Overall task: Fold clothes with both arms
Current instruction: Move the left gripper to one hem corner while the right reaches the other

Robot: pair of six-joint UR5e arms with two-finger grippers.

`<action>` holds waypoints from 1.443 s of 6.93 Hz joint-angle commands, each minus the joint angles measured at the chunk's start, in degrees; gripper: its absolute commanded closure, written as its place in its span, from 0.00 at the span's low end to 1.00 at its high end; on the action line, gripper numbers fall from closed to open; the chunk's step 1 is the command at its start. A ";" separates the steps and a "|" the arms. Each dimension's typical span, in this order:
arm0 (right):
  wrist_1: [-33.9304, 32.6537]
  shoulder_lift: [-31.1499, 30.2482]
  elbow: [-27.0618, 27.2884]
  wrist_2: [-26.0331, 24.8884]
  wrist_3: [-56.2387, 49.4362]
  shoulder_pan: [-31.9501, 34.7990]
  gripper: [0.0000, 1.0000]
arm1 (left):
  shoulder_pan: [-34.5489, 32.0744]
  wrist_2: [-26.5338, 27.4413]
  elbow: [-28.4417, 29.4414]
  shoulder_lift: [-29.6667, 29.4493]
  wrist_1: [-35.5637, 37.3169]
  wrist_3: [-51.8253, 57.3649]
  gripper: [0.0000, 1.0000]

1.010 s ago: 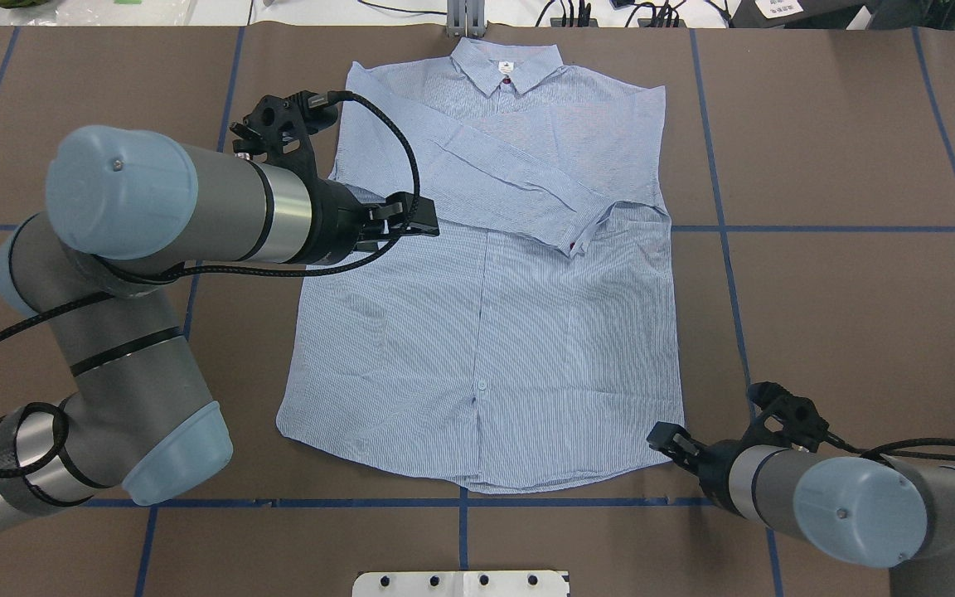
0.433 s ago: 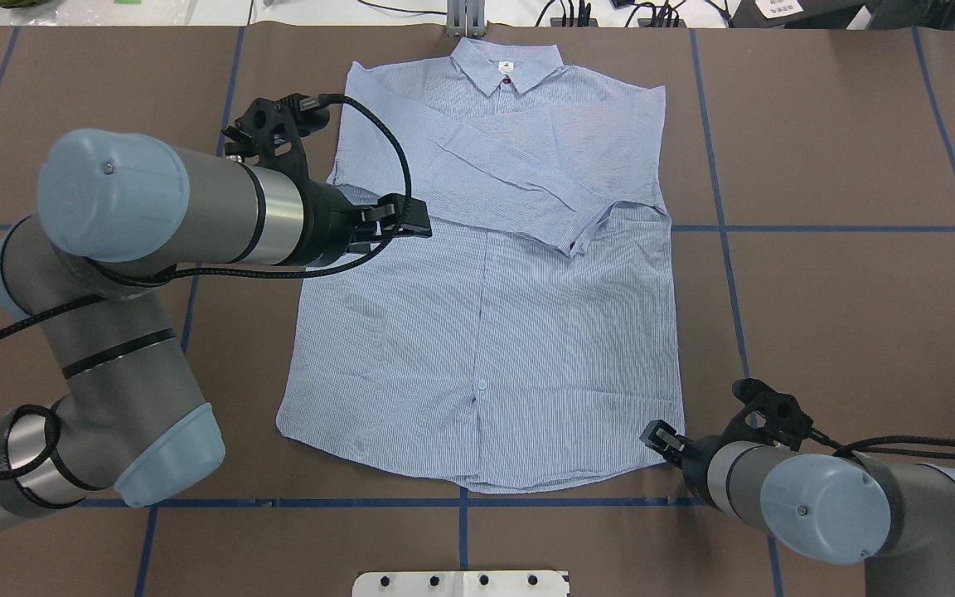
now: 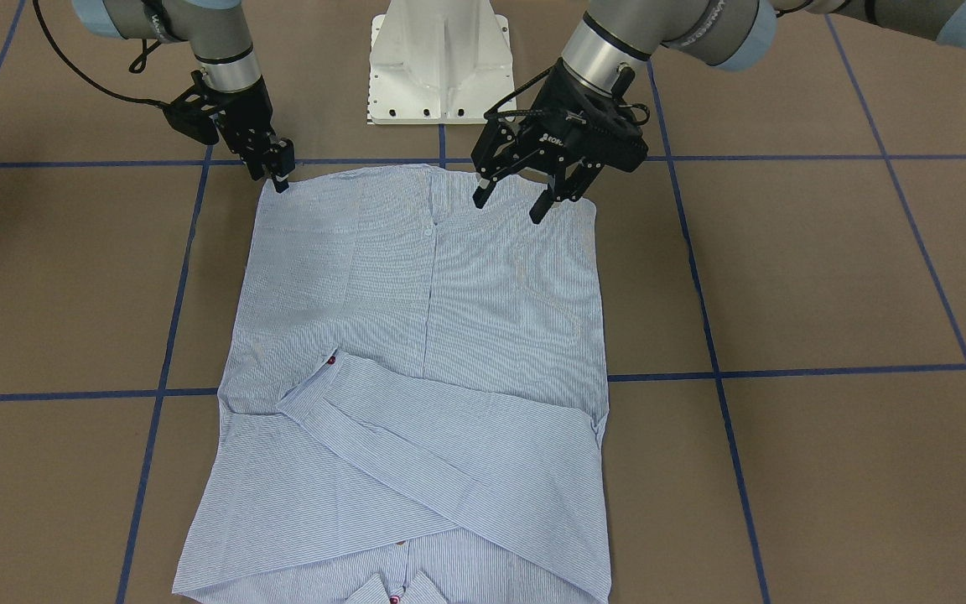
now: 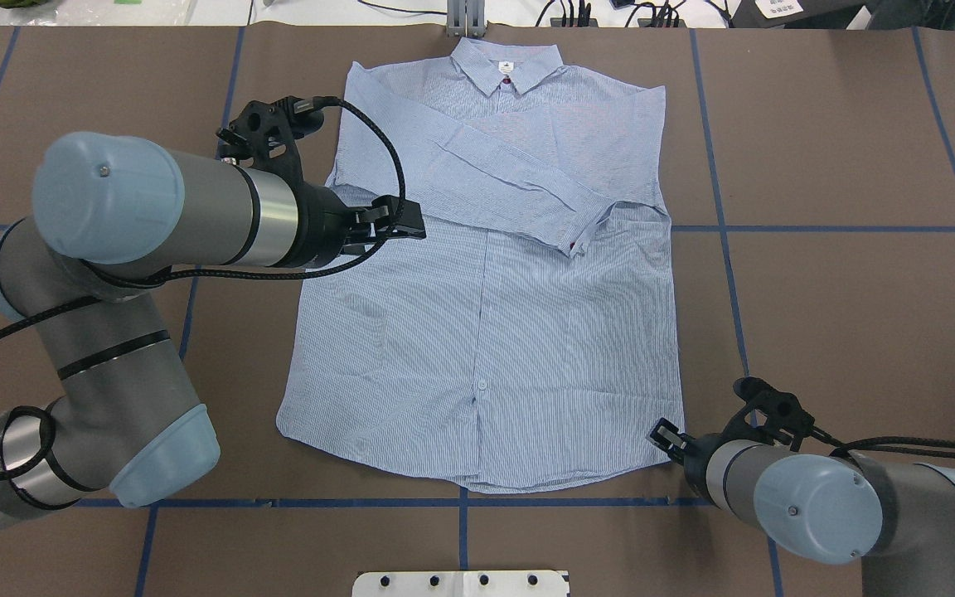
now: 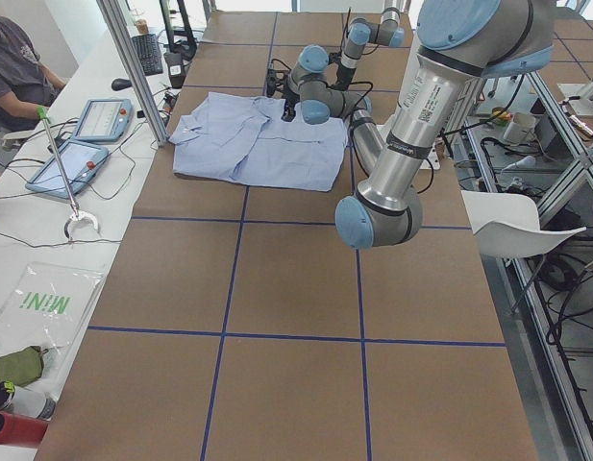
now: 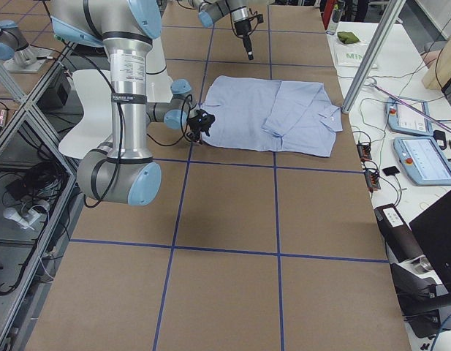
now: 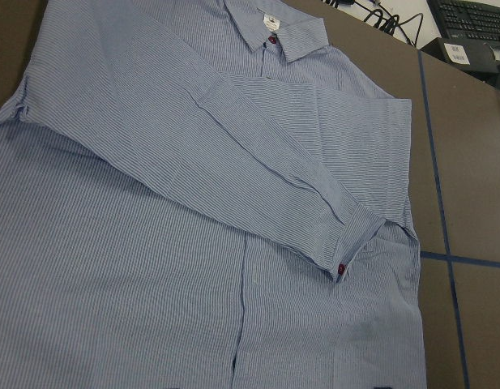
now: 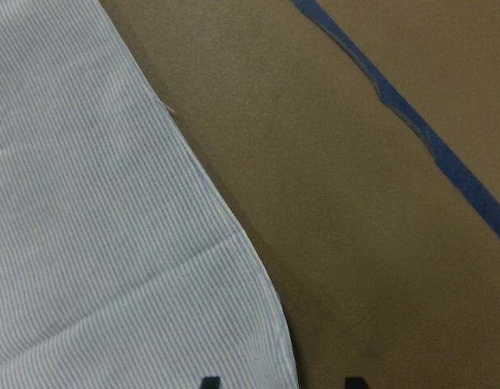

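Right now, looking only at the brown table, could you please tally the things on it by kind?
shirt: 1
robot arms: 2, the left arm and the right arm
white base: 1
Total: 4

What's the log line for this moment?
shirt: flat, sleeve folded across front | left claw: open, over shirt | right claw: open, at hem corner
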 commanded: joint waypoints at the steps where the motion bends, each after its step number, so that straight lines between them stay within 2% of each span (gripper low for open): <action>1: -0.78 0.35 0.10 -0.11 -0.04 -0.12 0.55 | -0.09 0.00 -0.20 0.13 0.04 0.00 0.16; 3: -0.78 0.00 0.10 -0.02 -0.04 0.05 0.99 | -0.09 0.00 -0.29 0.13 0.04 0.00 0.16; 5: -0.78 -0.18 0.45 0.06 -0.04 0.14 1.00 | -0.09 -0.09 -0.64 0.66 0.30 -0.53 0.16; 7: -0.78 -0.62 1.59 0.33 -0.04 0.23 1.00 | 4.44 0.09 -6.41 8.79 8.62 -6.06 0.17; 8: -0.78 -0.71 1.59 0.33 -0.13 0.32 1.00 | 9.53 5.05 -8.97 15.62 8.57 -8.94 0.19; 9: -0.78 -0.71 1.68 0.33 -0.05 0.40 1.00 | 12.19 6.49 -11.17 18.91 8.83 -10.53 0.21; 10: -0.78 -0.71 1.68 0.33 -0.13 0.58 1.00 | 13.95 7.03 -10.76 21.03 8.83 -13.51 0.27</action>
